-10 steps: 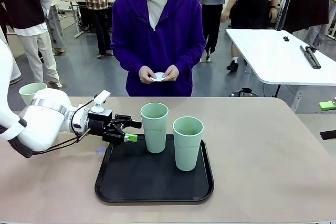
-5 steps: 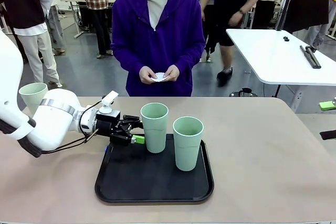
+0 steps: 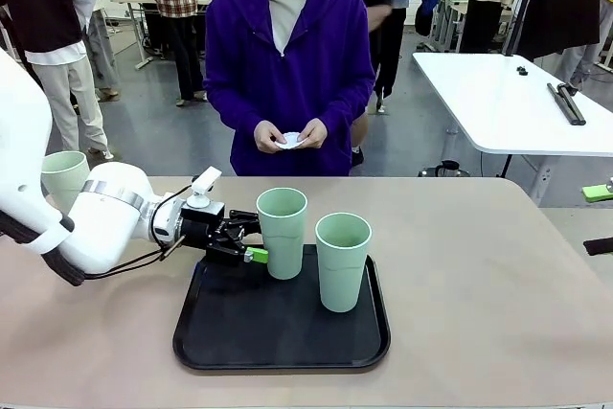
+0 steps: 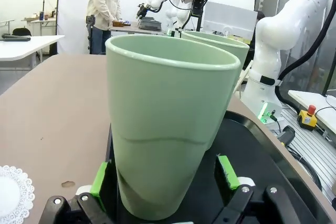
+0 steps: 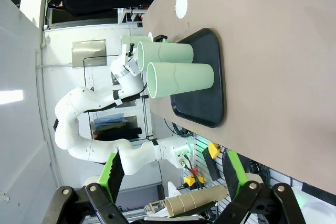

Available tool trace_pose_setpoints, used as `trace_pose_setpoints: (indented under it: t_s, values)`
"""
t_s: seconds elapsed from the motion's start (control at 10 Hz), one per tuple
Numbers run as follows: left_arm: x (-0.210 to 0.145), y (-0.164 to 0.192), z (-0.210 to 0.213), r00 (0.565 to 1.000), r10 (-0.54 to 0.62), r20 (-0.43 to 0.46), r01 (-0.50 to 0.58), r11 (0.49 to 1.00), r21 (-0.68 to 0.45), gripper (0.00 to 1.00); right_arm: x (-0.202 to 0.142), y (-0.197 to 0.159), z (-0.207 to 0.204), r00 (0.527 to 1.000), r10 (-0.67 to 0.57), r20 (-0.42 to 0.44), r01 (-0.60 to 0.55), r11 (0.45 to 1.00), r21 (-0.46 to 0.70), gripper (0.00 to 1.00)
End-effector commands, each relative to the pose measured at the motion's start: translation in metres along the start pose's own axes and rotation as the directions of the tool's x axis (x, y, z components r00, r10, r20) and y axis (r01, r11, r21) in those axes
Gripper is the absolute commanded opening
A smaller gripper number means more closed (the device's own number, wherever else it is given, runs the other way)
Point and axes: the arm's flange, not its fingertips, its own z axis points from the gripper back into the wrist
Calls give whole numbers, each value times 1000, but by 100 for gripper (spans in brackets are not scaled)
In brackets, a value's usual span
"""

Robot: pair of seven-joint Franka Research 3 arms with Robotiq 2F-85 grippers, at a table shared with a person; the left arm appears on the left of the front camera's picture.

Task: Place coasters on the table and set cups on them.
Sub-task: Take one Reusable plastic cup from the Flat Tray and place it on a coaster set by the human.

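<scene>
L hand (image 3: 254, 237) is spread wide, nothing pinched yet. Its fingers straddle the lower part of the near cup (image 3: 282, 232), one green pad each side. In the L wrist view one pad sits just beside the cup wall, the other w/ a clear gap.

Key relation: the cup is dead ahead, already btw the fingers. It stands upright on the black tray (image 3: 287, 337), long axis vertical, crossing the hand's level reach, so a side grip fits. Next, prob.: squeeze, lift straight up, carry off the tray.

Target looks to be the coaster (image 4: 13, 200), flat on the desk (image 3: 479, 275) near the tray's edge on the robot's L. L arm is far nearer to both. R hand (image 5: 173, 171) is also spread, empty, well apart on the R side.

Second cup (image 3: 342, 261) stands upright on the tray just beside the near cup, so a tilted lift could knock it. Third cup (image 3: 62, 174) stands upright at the desk's far L, behind the L arm; can't tell if a coaster is under it.

Person (image 3: 287, 55) at the far side holds a small white disc (image 3: 290, 140) in both hands, likely another coaster.

Desk is smooth, matte, tan. Room is busy: ppl walking behind, white table (image 3: 498, 102) far R.
</scene>
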Motion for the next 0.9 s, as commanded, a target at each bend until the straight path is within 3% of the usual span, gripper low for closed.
trace_pose_setpoints:
  t_s: [0.0,0.8]
  values:
    - [-3,5,-16,999,-39,-5,39,999,-8,100,2,1,0,1000,0,4,0,1000,19,100]
    - [-3,10,-60,998,-66,-10,66,997,-52,100,2,1,0,1000,0,4,0,1000,19,100]
